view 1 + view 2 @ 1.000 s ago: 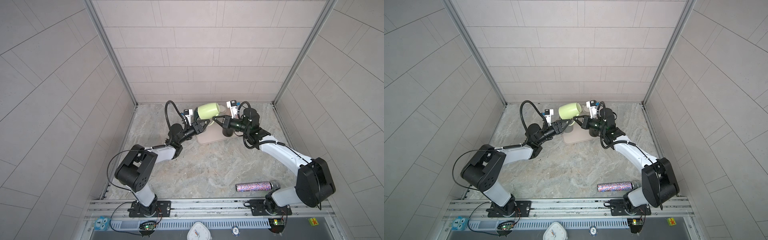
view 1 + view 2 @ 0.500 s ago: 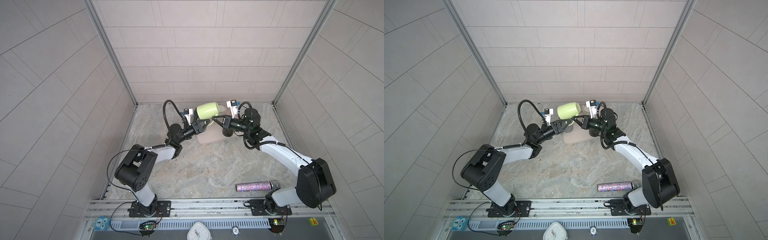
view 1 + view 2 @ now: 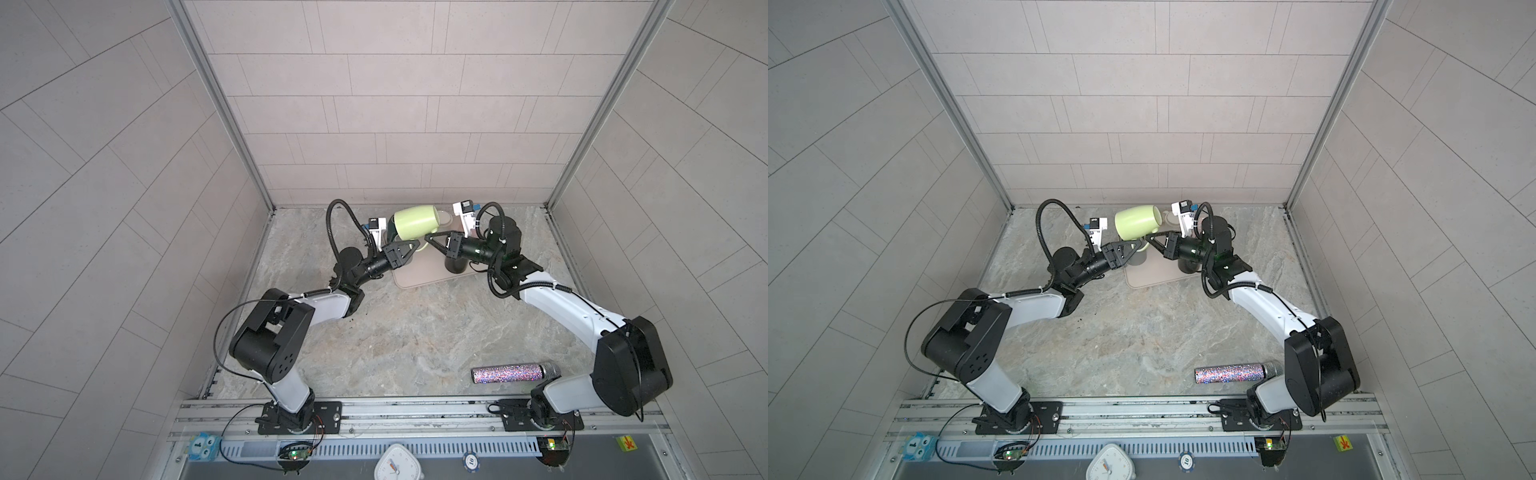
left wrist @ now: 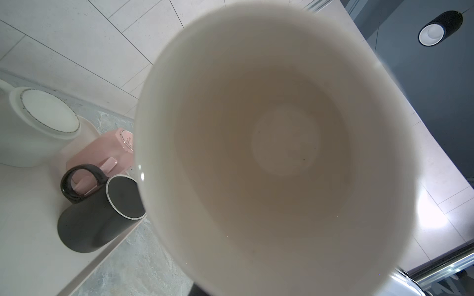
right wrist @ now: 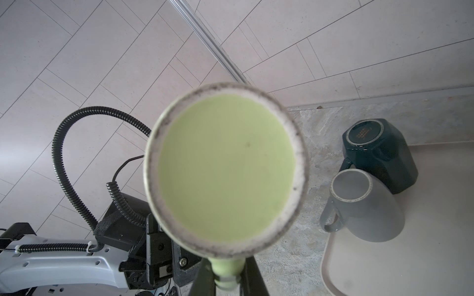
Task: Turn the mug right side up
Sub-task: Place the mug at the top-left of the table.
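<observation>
Left gripper [image 3: 410, 246], jaws closed, at the underside of the pale green ceramic mug [image 3: 413, 222]; it appears to pinch the lower rim, though its own wrist view, filled by the mug's cream interior, hides the contact. The mug hangs in the air above the far edge of the beige plastic tray [image 3: 419, 279], lying on its side. Its long axis is roughly level and runs from one arm to the other: the mouth faces the left arm, and the unglazed foot ring faces the right arm. The handle [image 5: 225, 275] points down, clamped between the closed jaws of the right gripper [image 3: 427, 238]. Both claws sit below the mug, about equally near, so righting it probably calls for a quarter turn that lifts the mouth end. Count, green mugs: one. Other mugs, all mouth down on or at the tray: five, namely a white speckled mug [image 4: 38, 128], a pink faceted mug [image 4: 102, 151], a matte black mug [image 4: 97, 223], a dark teal faceted mug [image 5: 379, 153] and a grey rounded mug [image 5: 366, 212]. Trays: one. Glitter-covered cylinder [image 3: 511, 373], lying flat on the marbled tabletop [image 3: 415, 340] near the right arm's base: one.
</observation>
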